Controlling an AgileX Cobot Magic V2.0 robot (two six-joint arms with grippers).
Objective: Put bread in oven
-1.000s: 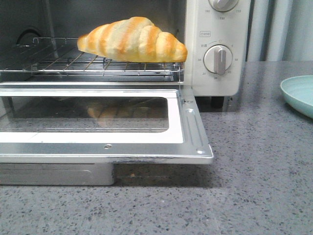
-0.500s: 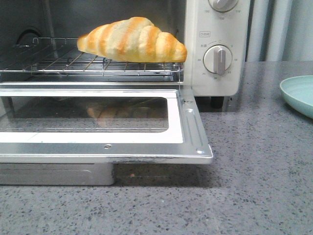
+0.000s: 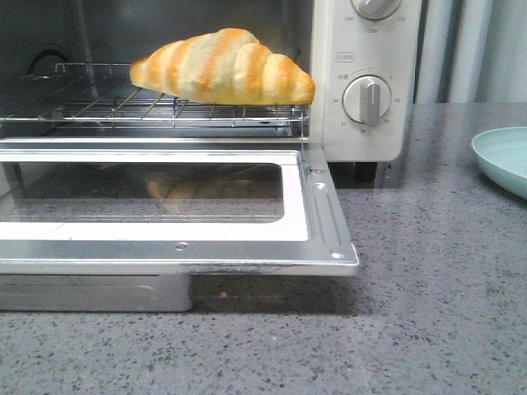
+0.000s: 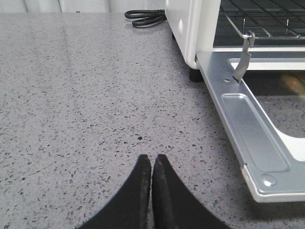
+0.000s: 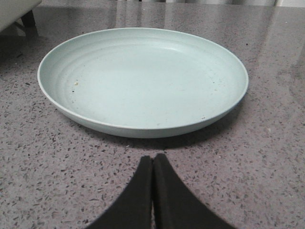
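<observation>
The bread [image 3: 224, 67], a glossy cream roll with golden-orange stripes, lies on the wire rack [image 3: 99, 107] at the right front of the open oven [image 3: 362, 74]. The oven's glass door [image 3: 165, 206] is folded down flat; it also shows in the left wrist view [image 4: 248, 138]. My left gripper [image 4: 152, 159] is shut and empty, low over the grey counter to the left of the door. My right gripper [image 5: 153, 157] is shut and empty, just in front of a pale green plate [image 5: 143, 78]. Neither gripper shows in the front view.
The pale green plate [image 3: 504, 156] sits on the speckled grey counter [image 3: 436, 288] right of the oven. A black power cord [image 4: 145, 16] lies coiled behind the oven's left side. A metal tray [image 3: 95, 292] sits under the open door.
</observation>
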